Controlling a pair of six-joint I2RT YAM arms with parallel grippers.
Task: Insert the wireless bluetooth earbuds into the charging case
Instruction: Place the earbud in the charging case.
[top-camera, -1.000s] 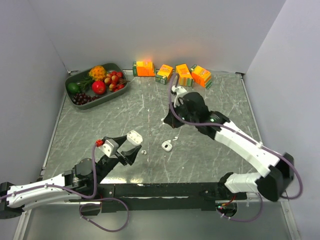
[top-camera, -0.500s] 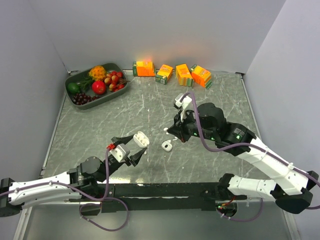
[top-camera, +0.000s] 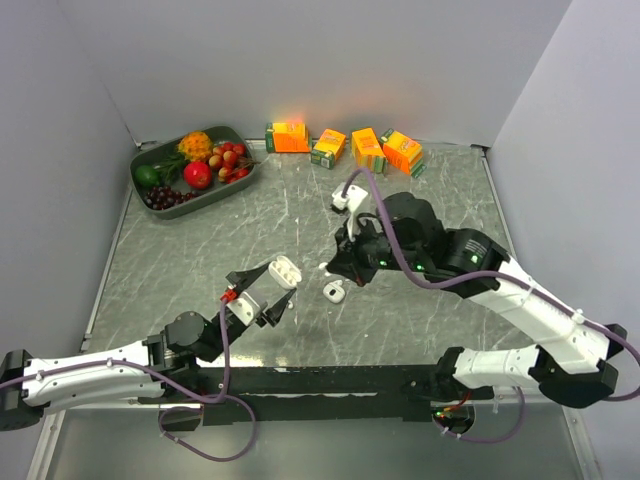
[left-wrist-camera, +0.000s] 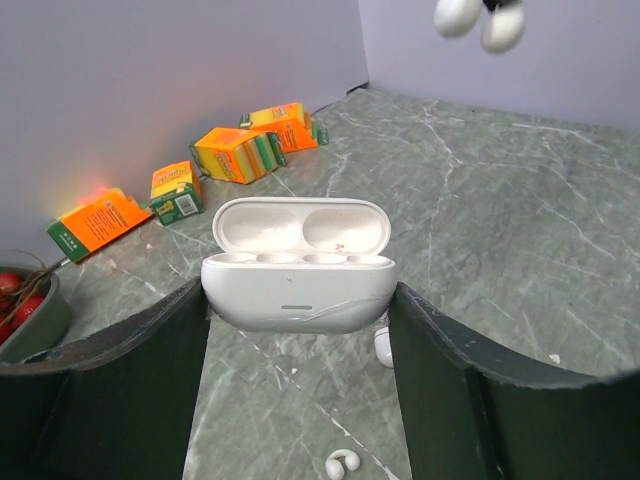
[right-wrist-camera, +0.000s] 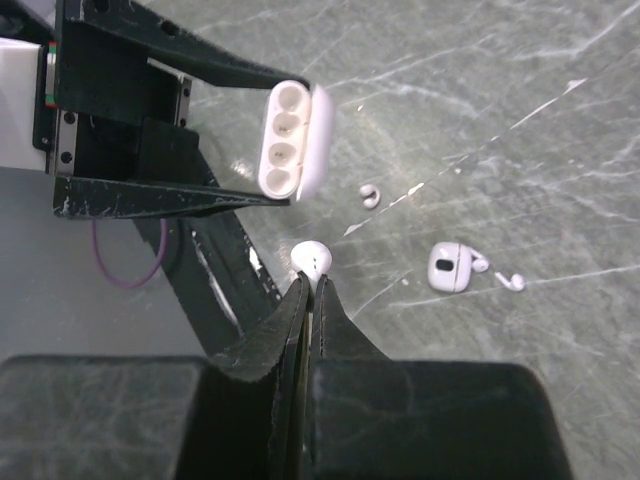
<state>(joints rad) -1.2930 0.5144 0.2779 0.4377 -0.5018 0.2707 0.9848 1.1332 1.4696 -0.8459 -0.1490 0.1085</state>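
Far left, at the back of the table: a grey tray (top-camera: 228, 130) of fruit.

My left claw (top-camera: 278, 288) stands partly open. Its two fingers are clamped on the sides of the charging case (left-wrist-camera: 298, 275). The case is held clear of the table, with its lid flipped back and its sockets exposed.

On the table just below the case lies one loose earbud (right-wrist-camera: 370, 194).

My right claw (right-wrist-camera: 311, 285) is fully closed, with the fingertips pinching a white earbud (right-wrist-camera: 312, 259). This earbud is in the air, near the case opening but not touching it.

Further right on the table sits a small white piece (top-camera: 333, 291) with a dark opening. A third earbud (right-wrist-camera: 513, 282) lies just beside it.

Along the back wall, right of the tray: a row of orange juice cartons (top-camera: 367, 148).
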